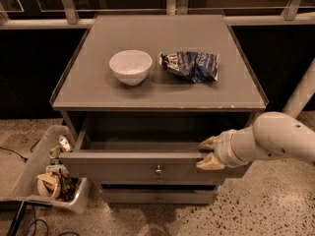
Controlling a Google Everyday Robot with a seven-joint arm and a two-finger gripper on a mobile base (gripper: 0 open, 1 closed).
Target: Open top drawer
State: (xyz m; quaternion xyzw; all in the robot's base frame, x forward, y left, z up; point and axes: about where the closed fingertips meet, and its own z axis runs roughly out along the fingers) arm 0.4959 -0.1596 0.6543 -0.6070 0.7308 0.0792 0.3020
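White arm reaching in from the right, gripper (208, 152) low, tan fingers (207, 142) spread (pointing left).

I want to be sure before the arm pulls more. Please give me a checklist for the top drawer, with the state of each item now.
1. Top drawer partly pulled out: ok.
2. Gripper at the right end of the drawer front, one finger above its top edge, one in front: ok.
3. Firm hold on the front: cannot tell.
4. Inside of drawer free of things: cannot tell, the front part is hidden.
5. Bowl and snack bag away from the cabinet's front edge: ok.
6. Bin on the floor left of the drawer's path: ok.
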